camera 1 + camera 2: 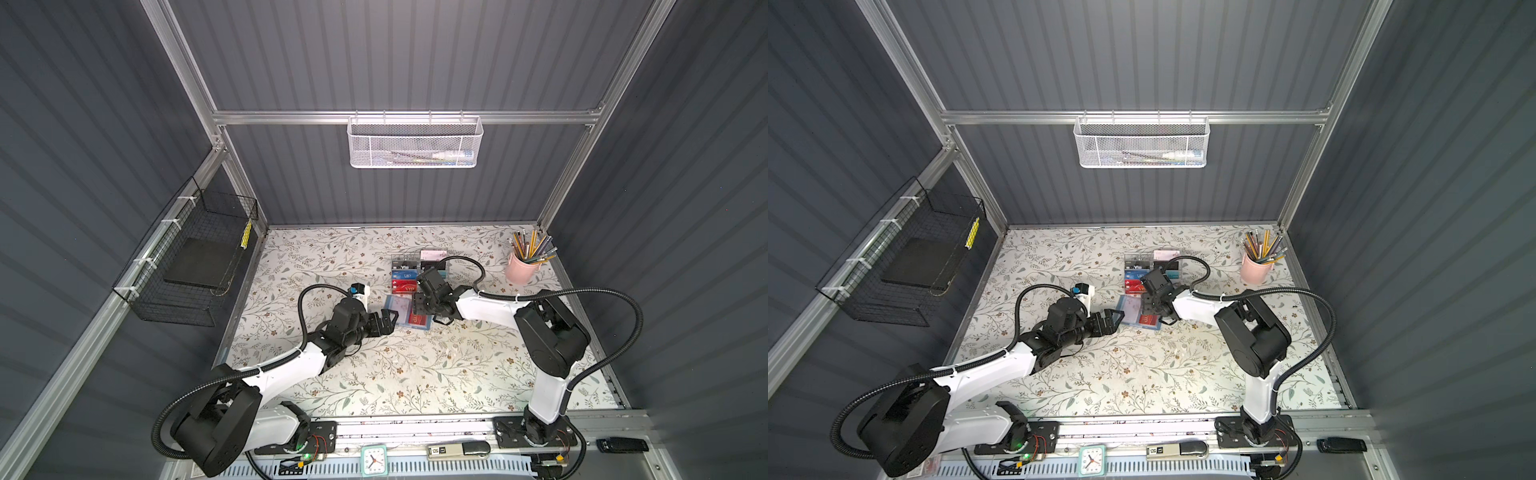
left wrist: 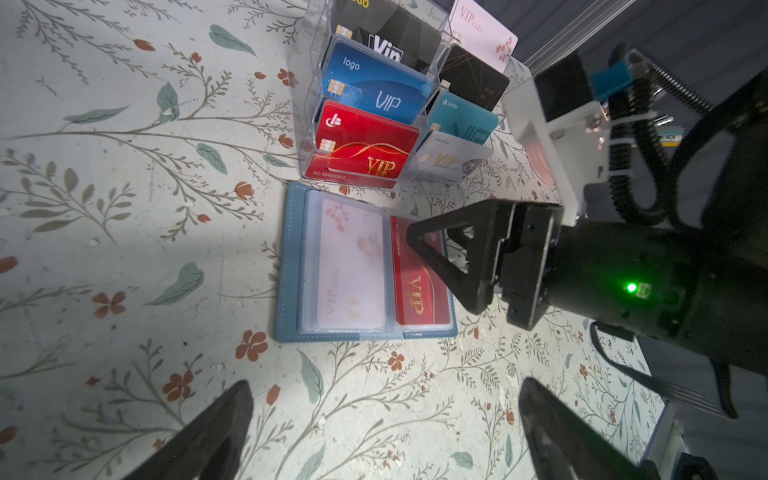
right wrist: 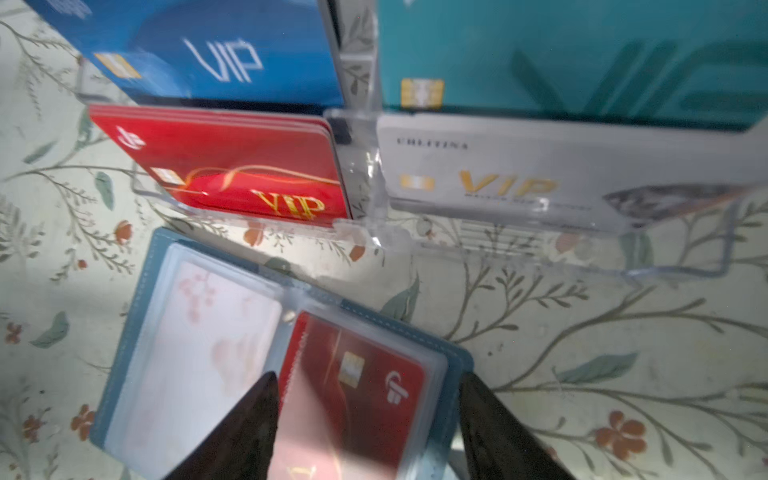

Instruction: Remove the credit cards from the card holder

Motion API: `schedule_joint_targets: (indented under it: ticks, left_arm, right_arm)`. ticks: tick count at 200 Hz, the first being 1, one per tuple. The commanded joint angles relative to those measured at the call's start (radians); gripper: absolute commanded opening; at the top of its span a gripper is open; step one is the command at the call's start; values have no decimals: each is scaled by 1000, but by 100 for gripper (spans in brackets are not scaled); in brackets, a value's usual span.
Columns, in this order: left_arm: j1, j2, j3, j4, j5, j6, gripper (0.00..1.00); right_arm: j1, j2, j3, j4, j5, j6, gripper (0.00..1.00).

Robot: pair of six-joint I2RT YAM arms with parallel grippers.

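The slate-blue card holder point(image 1: 392, 300) point(image 2: 291, 266) lies open on the table in front of a clear rack. Its left sleeve holds a pale pink-white card point(image 2: 349, 266) point(image 3: 208, 332). Its right sleeve holds a red VIP card point(image 2: 415, 299) point(image 3: 361, 357). My right gripper point(image 3: 368, 384) point(image 1: 417, 311) is open and points down over the red card's page, one fingertip near the fold and the other at the holder's outer edge. My left gripper point(image 2: 386, 390) point(image 1: 388, 321) is wide open just left of the holder, with only table between its fingers.
A clear acrylic rack point(image 1: 417, 270) point(image 2: 307, 83) with several cards stands right behind the holder. A pink cup of pencils point(image 1: 521, 268) is at the back right. A black wire basket point(image 1: 195, 270) hangs on the left wall, and a white mesh basket point(image 1: 415, 141) hangs at the back.
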Motion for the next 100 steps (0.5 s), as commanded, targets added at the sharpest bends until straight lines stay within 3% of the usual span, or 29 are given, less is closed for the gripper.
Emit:
schedule_joint_targets:
  ticks: [1,100]
  left_arm:
    - [11,-8,-14,-7,19,-1,100]
    - [38,-19,-51,36,73,-46,100]
  right_arm:
    - [9,30,25,-29,28,7,67]
    - [72,110,68,16,-34,-19,58]
